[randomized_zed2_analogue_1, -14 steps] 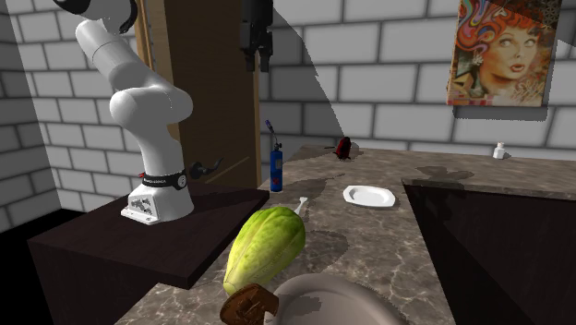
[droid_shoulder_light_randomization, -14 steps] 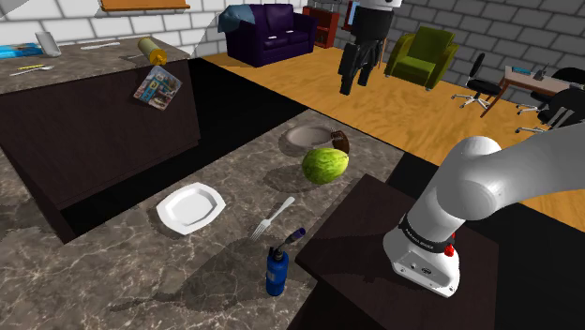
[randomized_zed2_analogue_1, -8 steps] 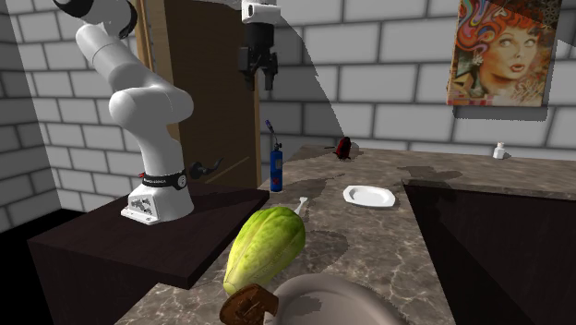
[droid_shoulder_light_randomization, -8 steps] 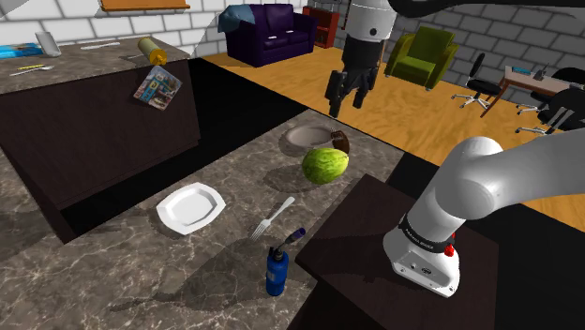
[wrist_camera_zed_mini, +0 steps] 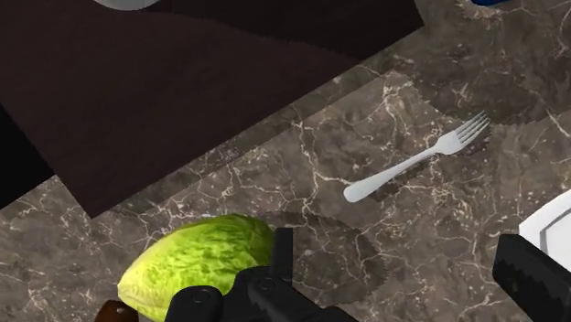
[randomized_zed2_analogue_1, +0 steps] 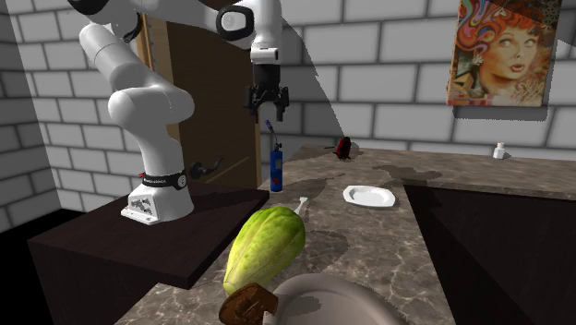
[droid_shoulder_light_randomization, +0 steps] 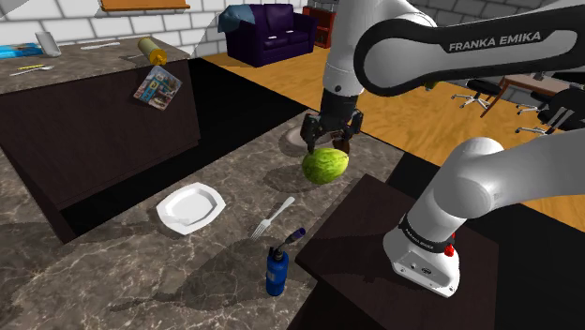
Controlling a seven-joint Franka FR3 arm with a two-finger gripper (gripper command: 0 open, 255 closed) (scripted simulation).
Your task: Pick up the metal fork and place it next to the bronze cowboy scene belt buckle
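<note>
The black gripper (droid_shoulder_light_randomization: 329, 142) hung with its fingers spread apart and nothing between them, just above a green cabbage-like head (droid_shoulder_light_randomization: 325, 165) near the middle of the shoulder view. The metal fork (droid_shoulder_light_randomization: 273, 217) lay flat on the brown marbled table (droid_shoulder_light_randomization: 112, 272), lower and to the left of the green head in that frame. It was well apart from the gripper, its tines pointing toward the lower left. A white plate (droid_shoulder_light_randomization: 191, 207) sat to the fork's left, and a blue canister (droid_shoulder_light_randomization: 277, 269) stood upright just below the fork, near the table's edge. To the fork's right was the dark stand (droid_shoulder_light_randomization: 361, 239) carrying the white arm. In the second exterior view's lower middle, the brown belt buckle (randomized_zed2_analogue_1: 249, 303) sat right by a grey dish (randomized_zed2_analogue_1: 332, 300), just beside the green head, with the fork farther back.
</note>
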